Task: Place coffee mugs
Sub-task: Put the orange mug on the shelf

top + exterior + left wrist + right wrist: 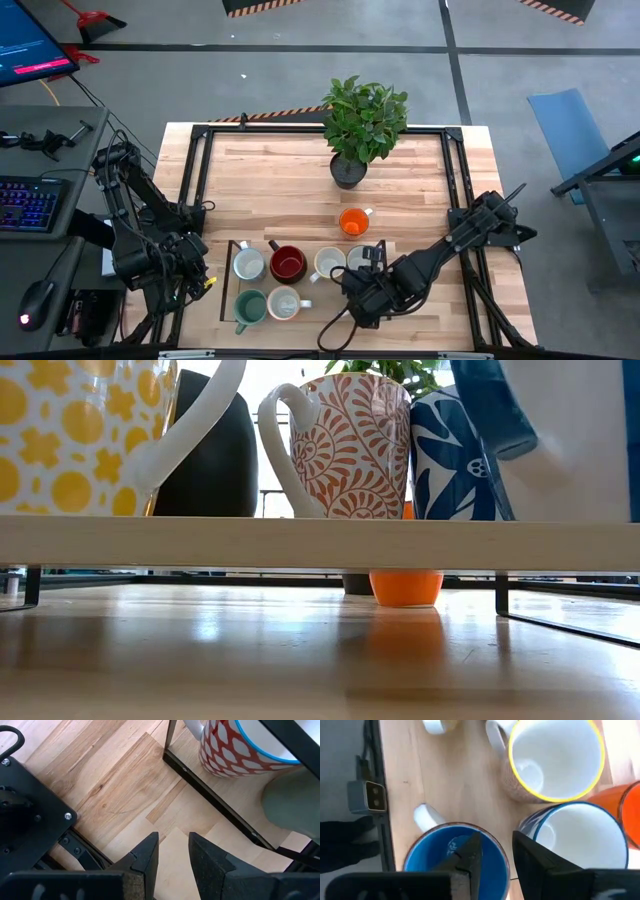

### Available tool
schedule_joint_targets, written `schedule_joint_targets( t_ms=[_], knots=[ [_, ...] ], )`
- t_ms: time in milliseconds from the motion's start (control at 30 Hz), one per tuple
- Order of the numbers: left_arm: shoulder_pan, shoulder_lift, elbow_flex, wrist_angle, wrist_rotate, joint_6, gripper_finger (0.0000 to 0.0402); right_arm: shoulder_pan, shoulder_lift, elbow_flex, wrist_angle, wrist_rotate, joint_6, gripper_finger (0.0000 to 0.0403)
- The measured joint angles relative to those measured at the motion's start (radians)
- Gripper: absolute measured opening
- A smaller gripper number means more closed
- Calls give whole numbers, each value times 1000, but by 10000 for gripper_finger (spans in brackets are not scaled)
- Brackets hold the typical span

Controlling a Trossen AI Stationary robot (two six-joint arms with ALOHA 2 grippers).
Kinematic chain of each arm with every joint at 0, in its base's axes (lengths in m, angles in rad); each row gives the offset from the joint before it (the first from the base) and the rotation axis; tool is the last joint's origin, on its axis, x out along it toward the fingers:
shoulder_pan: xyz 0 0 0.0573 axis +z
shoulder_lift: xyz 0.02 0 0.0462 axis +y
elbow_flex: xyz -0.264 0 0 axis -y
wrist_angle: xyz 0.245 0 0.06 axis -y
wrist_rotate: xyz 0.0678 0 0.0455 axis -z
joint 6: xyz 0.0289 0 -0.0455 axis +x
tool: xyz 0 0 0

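Several mugs stand on a low black-framed wooden tray [232, 245] near the table's near edge: a white one [248, 263], a dark red one [287, 264], a cream one [328, 262], a teal one [250, 306] and another white one [285, 306]. An orange mug [353, 222] stands alone on the table behind them. My right gripper [358, 295] hovers over the tray's right end, part open over a blue-lined mug [440, 860]. My left gripper [195, 275] waits left of the tray, fingers [150, 852] a narrow gap apart, touching nothing. My right gripper is part open at the blue-lined mug's rim [506, 862], on the side away from the handle [424, 815]. One finger [472, 852] is inside the cup and the other [532, 857] outside, coming from above. The mug is upright.
A potted leafy plant [352, 168] stands at the table's far middle. A yellow-rimmed mug [555, 760] and a blue-rimmed mug [580, 835] crowd the blue-lined one. In the low view, patterned mugs [350, 450] line the tray board. Bare wood lies between tray and plant.
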Motion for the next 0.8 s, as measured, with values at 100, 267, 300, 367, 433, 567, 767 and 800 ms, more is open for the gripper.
schedule_joint_targets(
  t_ms=[100, 267, 300, 367, 433, 567, 767, 800],
  knots=[
    [0, 0, 0, 0, 0, 1, 97, 0, 0, 36, -23, 6, -10, 87],
    [0, 0, 0, 0, -1, 0, 97, -7, 0, 92, -21, 122, -69, 87],
    [0, 0, 0, 0, -1, 0, 97, -13, 0, 100, -21, 142, -80, 87],
    [0, 0, 0, 0, -1, 0, 97, -34, 0, 114, -22, 171, -102, 87],
    [0, 0, 0, 0, -1, 0, 97, -62, 0, 125, -22, 179, -126, 87],
    [0, 0, 0, 2, -2, 0, 97, -146, 0, 133, -35, 169, -137, 87],
    [0, 0, 0, 4, -3, -1, 97, -298, 2, 133, -121, 76, -58, 87],
    [0, 0, 0, 4, -3, -1, 97, -317, 2, 132, -137, 70, -47, 87]
  ],
)
